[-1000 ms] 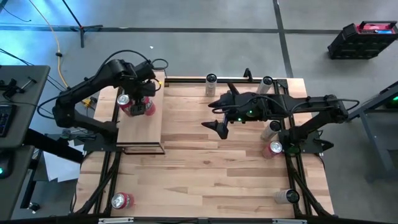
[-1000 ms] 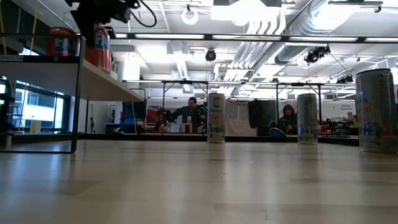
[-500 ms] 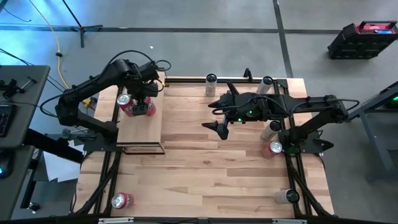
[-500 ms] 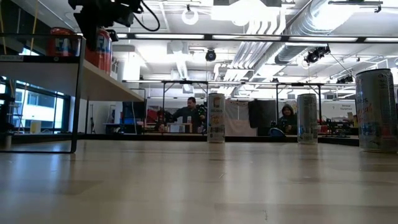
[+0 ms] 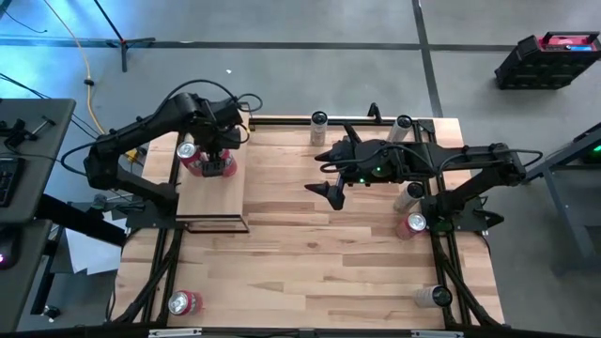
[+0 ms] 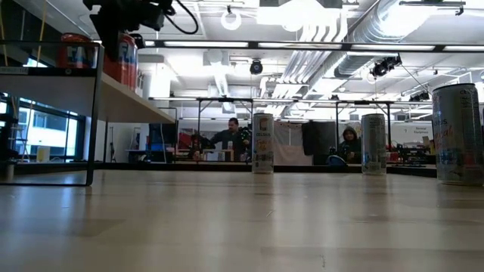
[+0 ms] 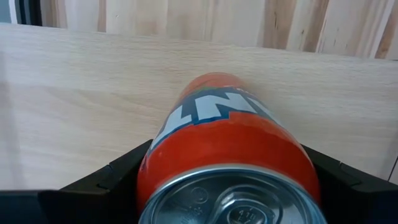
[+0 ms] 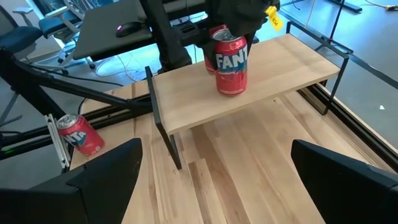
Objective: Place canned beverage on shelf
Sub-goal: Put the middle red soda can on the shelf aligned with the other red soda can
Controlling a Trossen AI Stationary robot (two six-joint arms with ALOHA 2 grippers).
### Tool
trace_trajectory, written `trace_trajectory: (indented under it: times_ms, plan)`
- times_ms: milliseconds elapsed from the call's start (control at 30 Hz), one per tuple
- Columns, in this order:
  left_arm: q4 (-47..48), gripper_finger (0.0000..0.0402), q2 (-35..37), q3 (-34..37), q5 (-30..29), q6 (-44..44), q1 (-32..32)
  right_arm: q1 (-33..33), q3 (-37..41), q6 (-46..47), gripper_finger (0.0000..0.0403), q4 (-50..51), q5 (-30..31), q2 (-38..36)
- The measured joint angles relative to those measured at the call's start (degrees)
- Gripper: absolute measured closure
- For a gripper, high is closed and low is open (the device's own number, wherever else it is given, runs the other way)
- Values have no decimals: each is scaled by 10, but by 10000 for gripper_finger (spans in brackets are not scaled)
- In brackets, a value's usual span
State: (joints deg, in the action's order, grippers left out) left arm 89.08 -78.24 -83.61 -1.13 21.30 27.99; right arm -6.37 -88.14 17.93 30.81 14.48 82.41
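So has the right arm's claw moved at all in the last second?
No. The right gripper hangs open at the same spot over the table, beside the same upright cans.

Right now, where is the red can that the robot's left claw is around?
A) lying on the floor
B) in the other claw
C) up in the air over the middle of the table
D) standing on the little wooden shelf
D: the red can stands upright on the shelf, with the left gripper around it from above.
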Motion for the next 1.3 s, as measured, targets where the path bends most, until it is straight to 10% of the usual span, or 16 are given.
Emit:
trace_trajectory:
  times_ms: [1300]
  plan:
    - [1,44,5,-20,22,-22,0,0,0,-2,4,0,0,0]
